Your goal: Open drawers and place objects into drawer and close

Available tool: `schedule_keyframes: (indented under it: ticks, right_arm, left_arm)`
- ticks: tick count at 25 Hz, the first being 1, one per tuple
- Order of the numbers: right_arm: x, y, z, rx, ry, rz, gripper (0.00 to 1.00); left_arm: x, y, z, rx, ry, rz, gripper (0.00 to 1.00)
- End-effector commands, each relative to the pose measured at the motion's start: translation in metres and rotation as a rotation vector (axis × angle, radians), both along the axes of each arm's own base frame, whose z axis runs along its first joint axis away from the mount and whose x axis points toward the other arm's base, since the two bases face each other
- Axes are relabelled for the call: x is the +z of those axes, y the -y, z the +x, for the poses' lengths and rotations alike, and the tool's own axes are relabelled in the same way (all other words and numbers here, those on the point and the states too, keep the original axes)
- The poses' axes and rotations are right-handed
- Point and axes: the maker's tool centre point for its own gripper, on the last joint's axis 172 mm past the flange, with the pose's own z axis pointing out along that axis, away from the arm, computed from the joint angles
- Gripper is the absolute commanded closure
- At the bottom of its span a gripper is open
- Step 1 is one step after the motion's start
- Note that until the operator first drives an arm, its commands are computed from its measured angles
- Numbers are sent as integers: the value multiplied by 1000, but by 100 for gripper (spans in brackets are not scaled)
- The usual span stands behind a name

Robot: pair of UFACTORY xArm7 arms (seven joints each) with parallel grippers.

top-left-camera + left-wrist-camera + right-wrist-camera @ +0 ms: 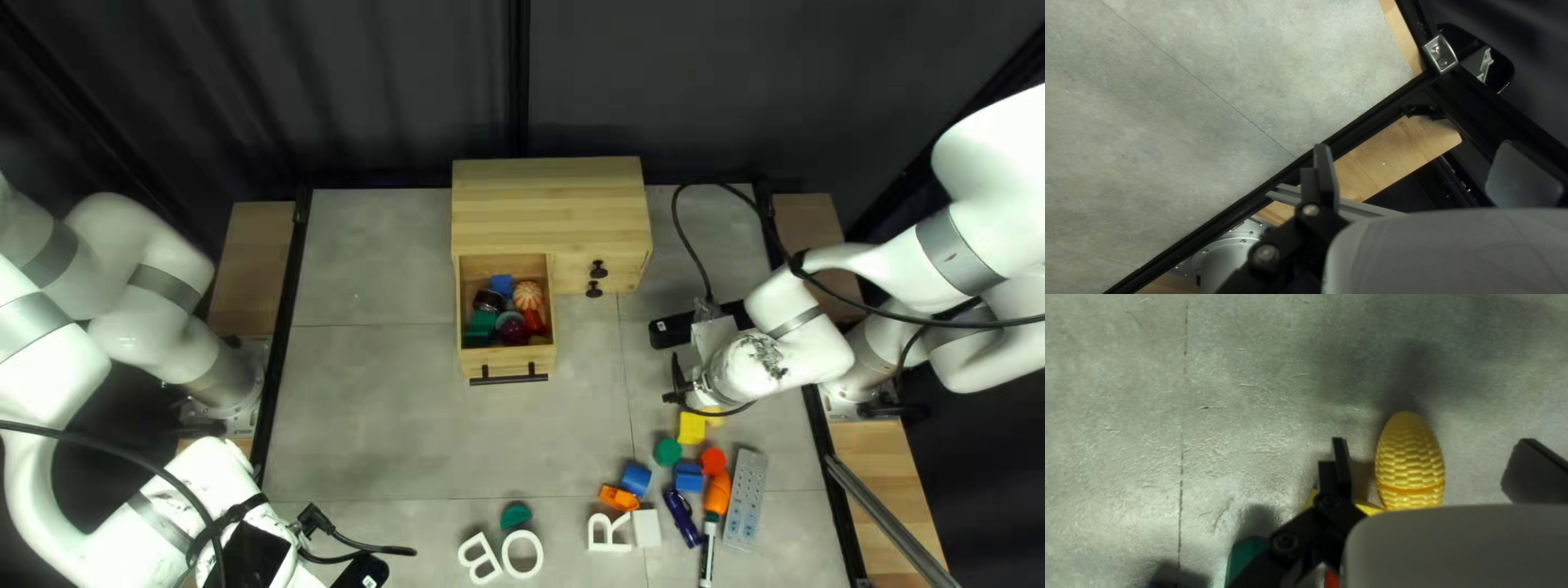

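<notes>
Both tools are wide: left [1415,146], right [1433,440], the latter astride the toy corn [1409,457] near three o'clock on the worktop [370,425] from above. Closing off-centre could snag the adjacent yellow block [691,427]; the heaped drawer [475,359] might jam.

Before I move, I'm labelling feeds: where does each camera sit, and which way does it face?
Top left: above the near edge, slanting down at the cabinet; left arm and right arm show.
Left wrist: on that wrist, facing a black rail past my left tool.
Right wrist: likewise, facing the toy corn past my right tool.
First and third share a yellow block.
</notes>
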Motion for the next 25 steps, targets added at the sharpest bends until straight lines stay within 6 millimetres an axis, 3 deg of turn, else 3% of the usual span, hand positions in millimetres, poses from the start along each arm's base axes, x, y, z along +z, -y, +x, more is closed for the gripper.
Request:
schedule_keyframes:
  ticks: [1,9,14,20,22,25]
  right_arm:
    - [-3,2,-2,-6,-1,-3,93]
    - [-9,4,-6,-10,-7,-4,93]
    - [4,7,-7,-10,-1,-12,94]
    - [49,21,4,7,26,-43,95]
    - [67,27,14,19,45,-53,96]
    - [103,39,45,63,112,-62,96]
  left_arm:
    - [0,0,0,0,0,0,0]
    - [0,0,0,0,0,0,0]
    - [0,0,0,0,0,0,0]
    - [0,0,0,0,0,0,0]
    - [0,0,0,0,0,0,0]
    - [0,0,0,0,0,0,0]
